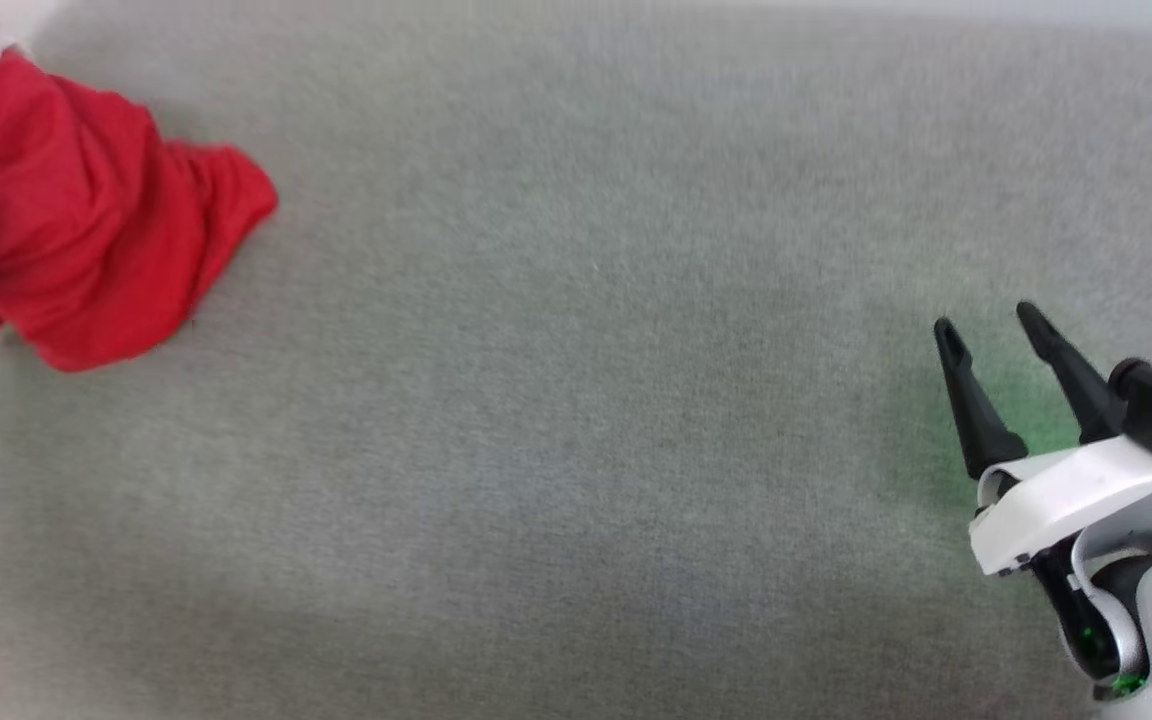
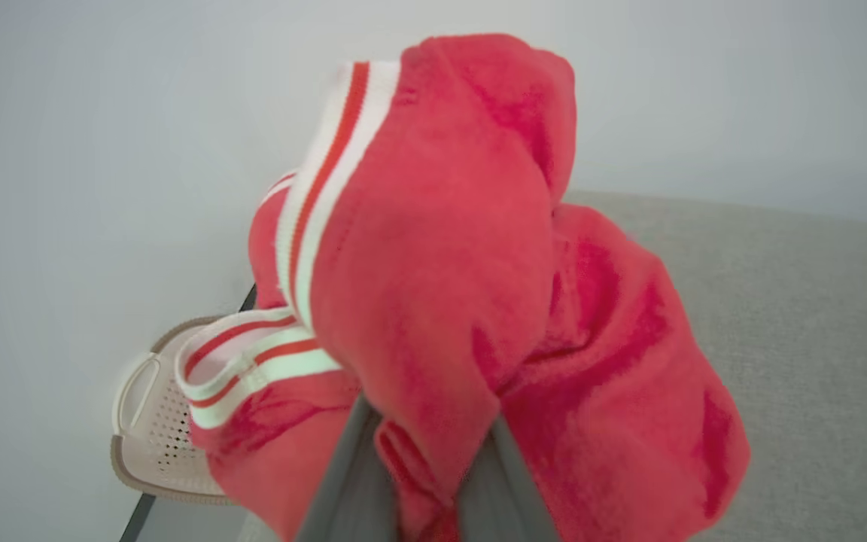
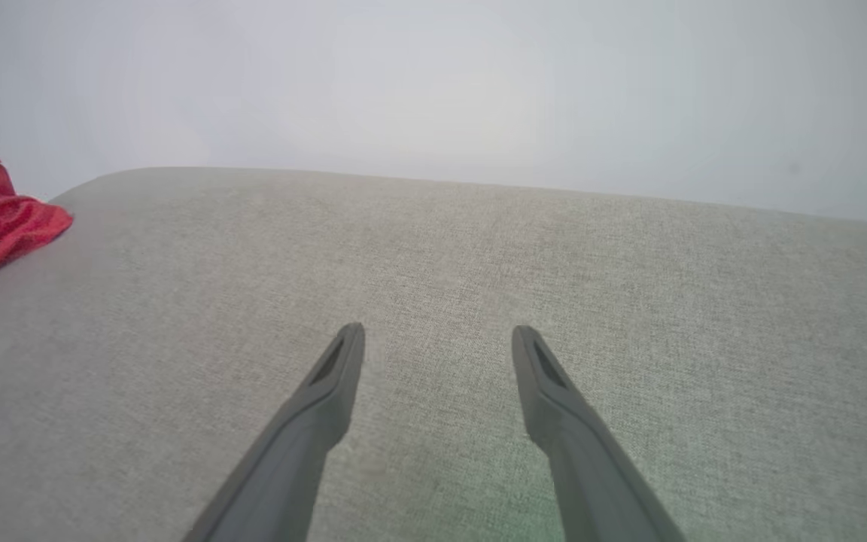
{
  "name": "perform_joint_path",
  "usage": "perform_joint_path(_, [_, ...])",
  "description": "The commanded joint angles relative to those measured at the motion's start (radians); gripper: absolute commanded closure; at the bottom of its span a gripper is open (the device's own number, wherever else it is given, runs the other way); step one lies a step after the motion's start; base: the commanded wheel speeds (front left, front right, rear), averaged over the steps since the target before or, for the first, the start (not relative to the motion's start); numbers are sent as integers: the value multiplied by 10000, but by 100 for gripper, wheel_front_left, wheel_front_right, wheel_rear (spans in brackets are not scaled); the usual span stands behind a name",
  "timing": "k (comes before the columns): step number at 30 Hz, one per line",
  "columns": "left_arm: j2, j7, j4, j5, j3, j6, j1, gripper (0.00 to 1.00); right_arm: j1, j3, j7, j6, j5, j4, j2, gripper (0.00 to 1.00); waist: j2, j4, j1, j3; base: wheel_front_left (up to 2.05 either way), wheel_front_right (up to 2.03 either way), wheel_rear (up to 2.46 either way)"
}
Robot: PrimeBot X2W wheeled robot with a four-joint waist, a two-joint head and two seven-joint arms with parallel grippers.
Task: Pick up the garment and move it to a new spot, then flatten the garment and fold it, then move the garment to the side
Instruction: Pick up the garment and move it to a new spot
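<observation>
The garment (image 1: pixel 86 220) is seen bunched in a red heap at the pad's (image 1: pixel 576 450) far left end, with its striped white trim turned toward the pad's left edge. A fold of it is pinched between the fingers of the left gripper (image 2: pixel 430 429), which are drawn nearly together on the cloth, their tips buried in it. The lower part of the heap appears to rest on the pad.

The cloth is judged light, soft and limp. It can be expected to sag and trail from a single pinch, and to drag on the pad's woven cover instead of sliding. A thin fold may slip out if it is pulled hard. A firmer hold would be offered by the thicker trim or a seam. For flattening, two well-separated holds along one hem would be needed.

The right gripper (image 1: pixel 986 322) is held low over the pad's near right part, its fingers spread wide with nothing between them.

A basket (image 2: pixel 147 436) is seen just off the pad's left end, close behind the trim. Whether it is touched cannot be told, and a snag there is possible. Broad open room is offered by the pad's middle and right. A pale wall stands beyond the pad's far edge.
</observation>
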Motion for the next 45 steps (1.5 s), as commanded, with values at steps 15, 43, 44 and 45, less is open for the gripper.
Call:
perform_joint_path(15, [875,-28,-3003,578,-459,307,-35,100,868,-248,-497,-10,362,542,423,0,-1,448,0,-2712,0,0,0])
perform_joint_path(43, [769,2329,-9618,-265,-1068,1564,1271,100,1492,-2932,-770,-10,-93,152,796,0,-1,-2445,0,-2961,0,0,0])
perform_joint_path(44, [662,2422,-9778,-223,-1158,1644,1270,100,1503,-2952,-768,-10,-107,128,837,0,-1,-2524,0,-2917,0,0,0])
perform_joint_path(45, [533,2512,-9929,-239,-1283,1672,1293,100,1522,-2964,-773,-10,-131,102,871,0,-1,-2591,0,-2870,0,0,0])
